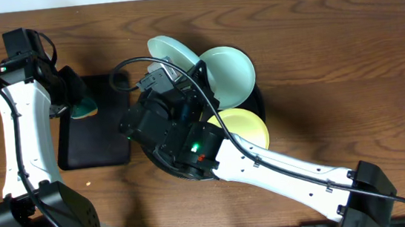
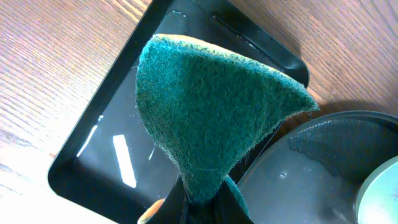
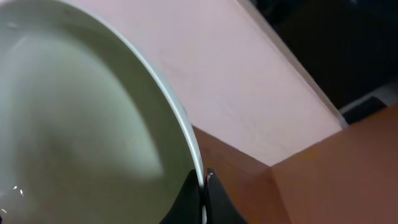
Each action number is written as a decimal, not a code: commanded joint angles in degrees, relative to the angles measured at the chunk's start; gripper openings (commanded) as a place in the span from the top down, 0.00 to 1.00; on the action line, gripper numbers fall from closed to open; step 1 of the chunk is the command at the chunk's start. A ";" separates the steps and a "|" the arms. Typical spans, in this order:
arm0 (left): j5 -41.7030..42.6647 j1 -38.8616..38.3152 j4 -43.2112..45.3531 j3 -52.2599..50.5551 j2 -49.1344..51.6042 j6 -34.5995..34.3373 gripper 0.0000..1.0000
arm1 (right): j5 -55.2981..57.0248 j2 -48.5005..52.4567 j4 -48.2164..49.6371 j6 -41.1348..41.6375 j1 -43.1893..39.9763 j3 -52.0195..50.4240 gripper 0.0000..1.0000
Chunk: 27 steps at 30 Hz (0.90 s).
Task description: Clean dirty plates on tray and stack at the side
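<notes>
My right gripper (image 1: pixel 182 72) is shut on the rim of a pale mint plate (image 1: pixel 172 51) and holds it tilted above the round black tray (image 1: pixel 258 101). In the right wrist view the plate (image 3: pixel 81 124) fills the left side, its rim pinched between my fingers (image 3: pixel 203 186). A second mint plate (image 1: pixel 230 73) and a pale yellow plate (image 1: pixel 247 128) lie on the tray. My left gripper (image 1: pixel 74 96) is shut on a green scouring sponge (image 2: pixel 205 106) above the rectangular black tray (image 2: pixel 106 149).
The rectangular black tray (image 1: pixel 96 135) lies left of the round tray. The round tray's rim shows in the left wrist view (image 2: pixel 323 149). Wooden tabletop (image 1: pixel 344 33) surrounds both. My right arm crosses over the round tray from the lower right.
</notes>
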 commanded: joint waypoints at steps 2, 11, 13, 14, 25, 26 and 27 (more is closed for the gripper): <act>-0.52 0.11 -0.15 -0.33 -0.02 0.09 0.92 | -10.78 -1.79 -5.42 7.85 -0.98 1.11 0.99; -0.52 0.09 -0.20 -0.33 -0.02 0.09 0.93 | -53.00 -2.80 -11.54 18.53 -10.60 1.11 0.99; -0.52 0.09 -0.39 -0.33 -0.02 0.09 0.93 | -61.83 -4.02 -11.69 18.53 -14.93 1.11 0.99; -0.50 0.09 -0.55 -0.33 -0.02 0.09 0.93 | -66.29 -4.81 -11.72 18.53 -17.35 1.11 0.99; -0.50 0.04 -0.81 -0.33 -0.02 0.09 0.92 | -82.42 -19.02 -22.27 18.93 -48.92 1.11 0.99; -0.50 0.04 -0.81 -0.35 -0.02 0.09 0.93 | -82.40 -19.76 -23.76 18.86 -51.56 1.11 0.99; -0.50 0.04 -0.81 -0.35 -0.02 0.09 0.93 | -82.42 -20.39 -25.59 18.69 -54.80 1.11 0.99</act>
